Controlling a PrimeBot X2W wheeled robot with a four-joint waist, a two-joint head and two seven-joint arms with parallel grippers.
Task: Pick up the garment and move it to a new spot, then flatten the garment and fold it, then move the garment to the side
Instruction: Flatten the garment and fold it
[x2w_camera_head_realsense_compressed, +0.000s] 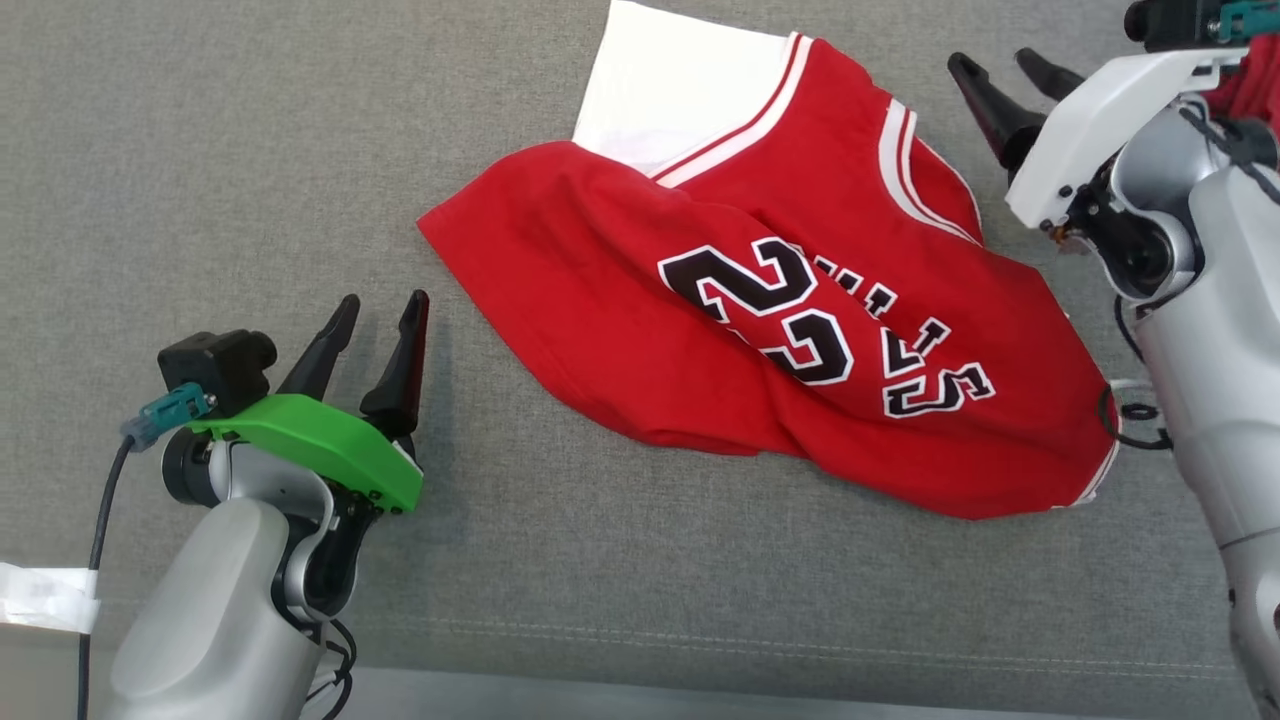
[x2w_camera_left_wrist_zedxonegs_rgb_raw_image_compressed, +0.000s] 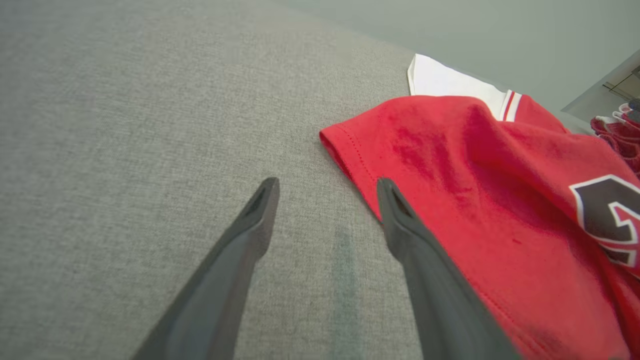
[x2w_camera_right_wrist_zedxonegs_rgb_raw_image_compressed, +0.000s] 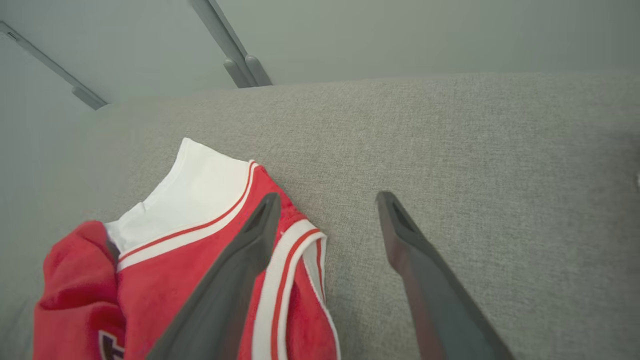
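The garment (x2w_camera_head_realsense_compressed: 780, 330) is a red jersey with white trim, black numbers and a white section, lying crumpled across the middle of the grey fabric surface (x2w_camera_head_realsense_compressed: 250, 150). My left gripper (x2w_camera_head_realsense_compressed: 382, 306) is open to the jersey's left, clear of its hem. From the left wrist view the red hem (x2w_camera_left_wrist_zedxonegs_rgb_raw_image_compressed: 350, 155) lies just beside the right finger of the left gripper (x2w_camera_left_wrist_zedxonegs_rgb_raw_image_compressed: 327, 187). My right gripper (x2w_camera_head_realsense_compressed: 1000, 62) is open at the jersey's upper right edge. In the right wrist view, the right gripper (x2w_camera_right_wrist_zedxonegs_rgb_raw_image_compressed: 327, 200) hangs with one finger over the jersey's striped trim (x2w_camera_right_wrist_zedxonegs_rgb_raw_image_compressed: 280, 280), nothing between the fingers.
The surface's front edge and seam (x2w_camera_head_realsense_compressed: 700, 640) run along the bottom of the head view. A strip of white tape (x2w_camera_head_realsense_compressed: 45, 597) sits at the lower left. More red cloth (x2w_camera_head_realsense_compressed: 1250, 90) shows behind my right arm. Open grey fabric stretches left of the jersey.
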